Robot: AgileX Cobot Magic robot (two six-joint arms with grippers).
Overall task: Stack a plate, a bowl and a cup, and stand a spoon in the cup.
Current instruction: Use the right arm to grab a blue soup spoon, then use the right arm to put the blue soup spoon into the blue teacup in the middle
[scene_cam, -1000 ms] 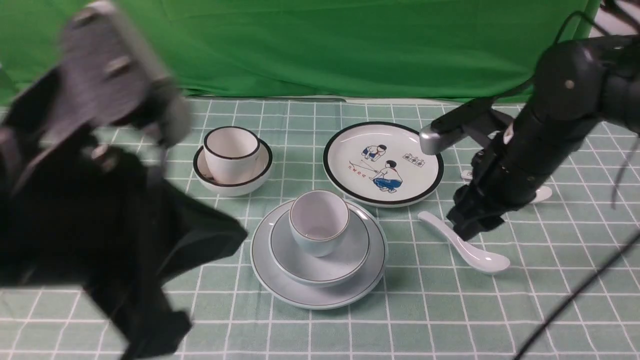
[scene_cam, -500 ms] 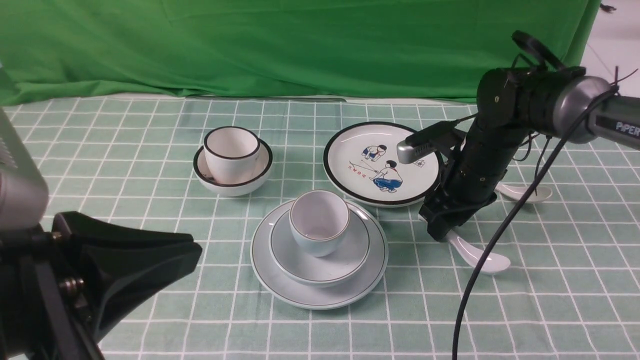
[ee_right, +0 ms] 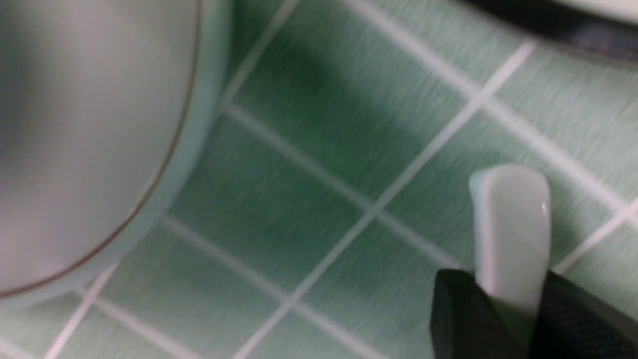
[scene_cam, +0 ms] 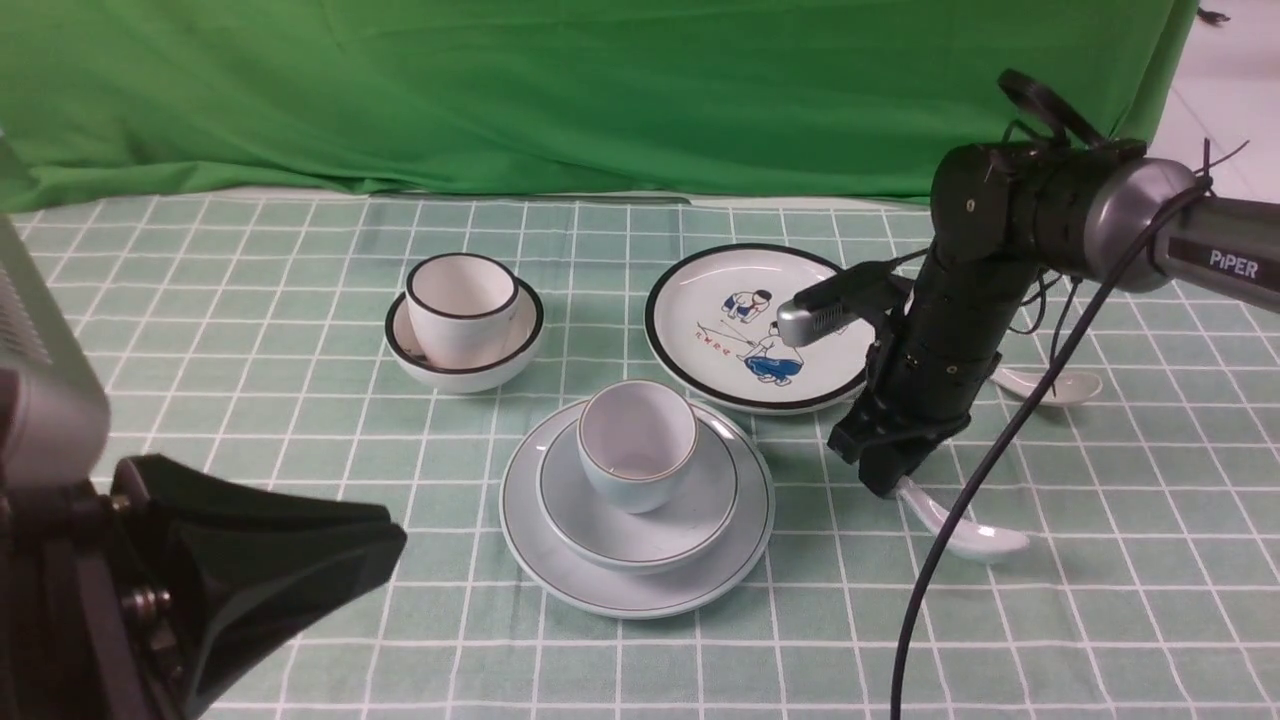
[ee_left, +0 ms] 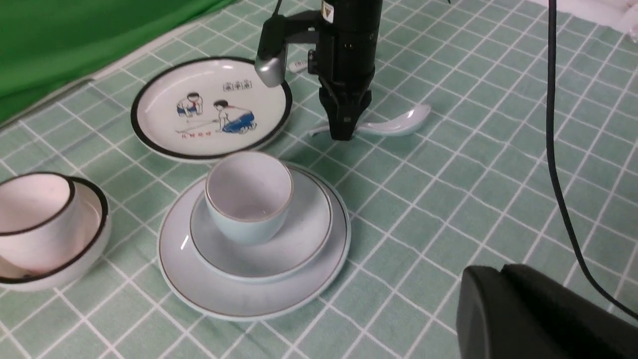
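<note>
We are finding the right gripper clamping the handle of the spoon, whose scoop is resting on the cloth right of the plate. The bowl is sitting on that plate, the cup standing upright in it. The left gripper is hanging closed at near left.

cup mouth: open from above | cloth between plate and spoon: bare
</note>
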